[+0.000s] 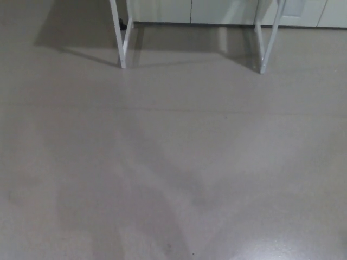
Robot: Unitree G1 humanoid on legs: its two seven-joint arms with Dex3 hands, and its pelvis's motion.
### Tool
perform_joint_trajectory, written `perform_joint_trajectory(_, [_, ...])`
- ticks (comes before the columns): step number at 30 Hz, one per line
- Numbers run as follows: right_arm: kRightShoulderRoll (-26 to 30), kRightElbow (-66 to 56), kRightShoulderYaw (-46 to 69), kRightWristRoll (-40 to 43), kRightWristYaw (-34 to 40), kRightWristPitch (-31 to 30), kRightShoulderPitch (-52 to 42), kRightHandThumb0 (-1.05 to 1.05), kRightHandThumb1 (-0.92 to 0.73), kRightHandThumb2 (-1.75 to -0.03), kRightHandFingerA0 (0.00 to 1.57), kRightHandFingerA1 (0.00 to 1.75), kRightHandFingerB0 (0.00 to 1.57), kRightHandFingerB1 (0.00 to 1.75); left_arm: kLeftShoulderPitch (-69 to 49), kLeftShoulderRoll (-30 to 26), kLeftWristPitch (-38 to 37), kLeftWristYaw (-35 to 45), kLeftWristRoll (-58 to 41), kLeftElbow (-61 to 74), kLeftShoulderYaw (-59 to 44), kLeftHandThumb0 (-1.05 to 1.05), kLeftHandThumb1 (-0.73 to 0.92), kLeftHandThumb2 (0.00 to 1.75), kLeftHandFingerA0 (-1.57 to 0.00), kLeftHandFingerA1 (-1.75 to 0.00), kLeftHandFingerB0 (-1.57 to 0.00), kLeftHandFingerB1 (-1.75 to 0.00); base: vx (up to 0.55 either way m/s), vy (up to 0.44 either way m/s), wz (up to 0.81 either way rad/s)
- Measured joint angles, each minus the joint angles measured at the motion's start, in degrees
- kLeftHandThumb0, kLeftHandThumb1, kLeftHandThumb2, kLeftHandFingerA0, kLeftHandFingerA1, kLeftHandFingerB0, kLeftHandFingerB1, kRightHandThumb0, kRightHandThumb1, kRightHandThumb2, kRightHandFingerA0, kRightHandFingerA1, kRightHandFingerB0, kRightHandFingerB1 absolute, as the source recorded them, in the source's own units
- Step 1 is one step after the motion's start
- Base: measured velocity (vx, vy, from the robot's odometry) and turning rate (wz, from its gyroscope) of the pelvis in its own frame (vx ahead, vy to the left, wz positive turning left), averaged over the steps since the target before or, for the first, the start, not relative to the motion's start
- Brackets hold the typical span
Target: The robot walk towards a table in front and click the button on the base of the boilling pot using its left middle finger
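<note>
Only the white legs of the table show, at the top of the head view: the left legs (122,40) and the right legs (267,43). The tabletop, the boiling pot and its base are out of the picture. Neither of my hands shows in this frame.
Grey floor (173,162) fills almost the whole view, with a faint seam running across it and a shiny patch at the bottom right. White cabinet fronts (217,11) stand behind the table legs. The table's shadow lies on the floor at the top left.
</note>
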State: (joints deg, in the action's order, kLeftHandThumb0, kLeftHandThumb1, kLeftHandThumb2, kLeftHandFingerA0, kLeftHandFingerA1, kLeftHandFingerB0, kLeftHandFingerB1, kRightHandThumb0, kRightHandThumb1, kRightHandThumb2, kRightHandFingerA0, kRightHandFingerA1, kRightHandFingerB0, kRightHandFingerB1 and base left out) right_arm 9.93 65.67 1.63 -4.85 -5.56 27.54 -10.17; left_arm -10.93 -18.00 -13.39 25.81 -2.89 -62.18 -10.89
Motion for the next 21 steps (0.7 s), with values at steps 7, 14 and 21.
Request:
perform_joint_trajectory(7, [-0.8,0.6,-0.8,-0.5,0.3,0.6,-0.4,-0.40,-0.44,-0.73,0.50,0.52,0.36,0.47,1.2,-1.9,-2.9,-1.8,0.8,-2.7,1.8,-0.34,0.42,0.63,-0.57,-0.51,-0.39,-0.40,0.19,0.316,-0.03])
perform_joint_trajectory(14, [-0.8,1.4,-1.4,-1.3,0.8,0.8,-0.4,-0.41,-0.44,-0.73,0.50,0.52,0.35,0.47,1.2,-2.1,-4.7,-2.9,1.7,-4.6,3.6,-0.37,0.42,0.65,-0.58,-0.51,-0.40,-0.41,0.17,-0.125,0.12])
perform_joint_trajectory(21, [0.7,1.7,-1.4,-1.8,1.6,0.9,0.2,-0.33,-0.56,-0.57,0.58,0.43,0.41,0.37,2.1,-1.8,-6.4,-3.6,2.4,-5.3,5.0,-0.37,0.42,0.65,-0.61,-0.52,-0.42,-0.42,0.23,-0.216,0.20])
